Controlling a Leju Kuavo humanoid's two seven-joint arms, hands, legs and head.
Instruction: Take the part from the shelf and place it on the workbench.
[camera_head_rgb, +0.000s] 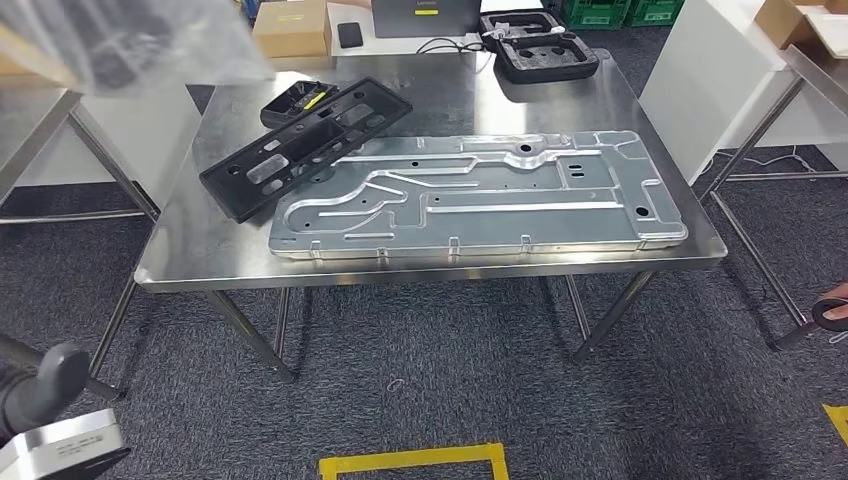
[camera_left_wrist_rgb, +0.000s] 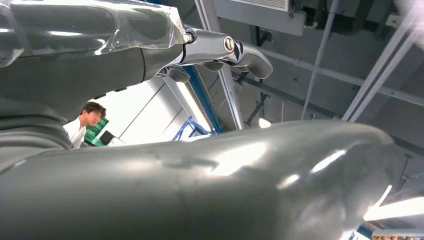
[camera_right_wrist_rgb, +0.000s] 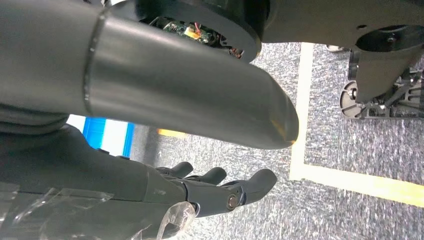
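Note:
A long black plastic part (camera_head_rgb: 300, 150) lies at an angle on the steel workbench (camera_head_rgb: 200, 255), its end resting over a large flat metal plate (camera_head_rgb: 480, 195) that covers the bench's near half. My left hand (camera_left_wrist_rgb: 150, 55) is raised toward the ceiling; its fingers (camera_left_wrist_rgb: 235, 50) are stretched out, the thumb (camera_left_wrist_rgb: 210, 185) stands apart, and nothing is in it. A blurred plastic-wrapped shape (camera_head_rgb: 130, 40), close to the camera at the upper left, hides that corner. My right hand (camera_right_wrist_rgb: 150, 185) hangs over the carpet with fingers loosely apart, holding nothing.
Two black foam trays (camera_head_rgb: 545, 45), a cardboard box (camera_head_rgb: 292, 28) and a laptop stand at the bench's far end. White tables flank it on both sides. A yellow floor marking (camera_head_rgb: 415, 462) lies before me. A person's hand with a dark ring (camera_head_rgb: 832, 310) is at the right edge.

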